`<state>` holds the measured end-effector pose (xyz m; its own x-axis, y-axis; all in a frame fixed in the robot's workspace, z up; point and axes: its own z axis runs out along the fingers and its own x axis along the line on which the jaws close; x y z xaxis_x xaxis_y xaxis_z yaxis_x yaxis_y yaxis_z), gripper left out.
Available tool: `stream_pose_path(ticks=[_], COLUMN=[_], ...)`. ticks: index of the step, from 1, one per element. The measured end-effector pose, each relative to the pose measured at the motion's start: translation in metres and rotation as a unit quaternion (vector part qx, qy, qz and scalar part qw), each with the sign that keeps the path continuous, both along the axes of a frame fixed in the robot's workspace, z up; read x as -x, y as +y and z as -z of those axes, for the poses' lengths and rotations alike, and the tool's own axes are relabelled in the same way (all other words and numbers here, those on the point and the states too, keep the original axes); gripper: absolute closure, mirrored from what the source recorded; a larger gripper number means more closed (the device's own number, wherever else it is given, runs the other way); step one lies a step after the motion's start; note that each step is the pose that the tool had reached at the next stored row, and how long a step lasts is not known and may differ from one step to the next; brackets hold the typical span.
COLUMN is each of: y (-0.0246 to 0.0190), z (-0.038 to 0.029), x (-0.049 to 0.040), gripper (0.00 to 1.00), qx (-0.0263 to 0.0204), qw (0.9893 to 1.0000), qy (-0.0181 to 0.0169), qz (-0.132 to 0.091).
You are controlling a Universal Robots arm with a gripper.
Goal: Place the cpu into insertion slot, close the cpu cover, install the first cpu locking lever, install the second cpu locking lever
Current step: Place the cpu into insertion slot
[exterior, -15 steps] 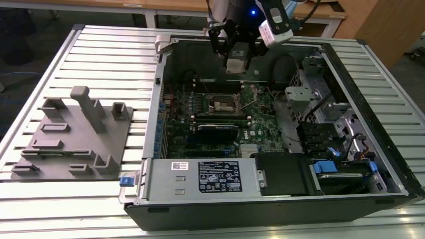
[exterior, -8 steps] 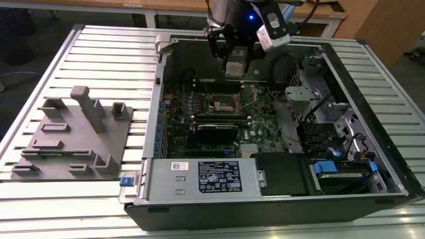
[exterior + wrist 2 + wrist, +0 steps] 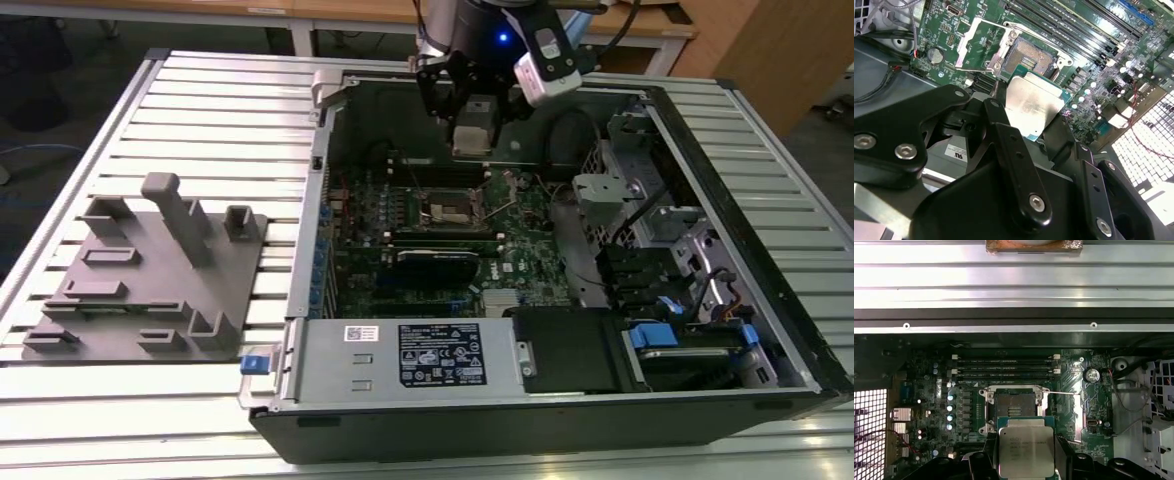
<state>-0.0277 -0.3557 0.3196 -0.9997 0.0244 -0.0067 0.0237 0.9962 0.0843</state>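
Two fingers (image 3: pixel 1004 135) of the gripper (image 3: pixel 1026 460) are clamping the cpu (image 3: pixel 1026 450) by opposite edges, and it is hanging level over the green board (image 3: pixel 929 390) beside the open insertion slot (image 3: pixel 1014 405), likely handling as light, stiff and fragile, best held only by its rim.

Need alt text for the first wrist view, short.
The gripper holds the cpu, silvery top toward the camera, over the green board and just short of the empty insertion slot. Long memory slots lie beyond the slot.
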Motion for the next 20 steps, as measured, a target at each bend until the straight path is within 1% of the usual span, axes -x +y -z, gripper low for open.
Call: stream_pose_path(ticks=[4, 9, 12, 20], y=[0.0000, 0.0000, 0.0000, 0.0000], z=[0.0006, 0.0030, 0.0044, 0.0054], x=[0.0007, 0.0014, 0.0014, 0.0015], gripper=[0.46, 0.46, 0.46, 0.46], qx=[0.0000, 0.0000, 0.0000, 0.0001], qw=[1.0000, 1.0000, 1.0000, 1.0000], qy=[-0.0014, -0.0039, -0.0040, -0.0040], qz=[0.000, 0.000, 0.000, 0.000])
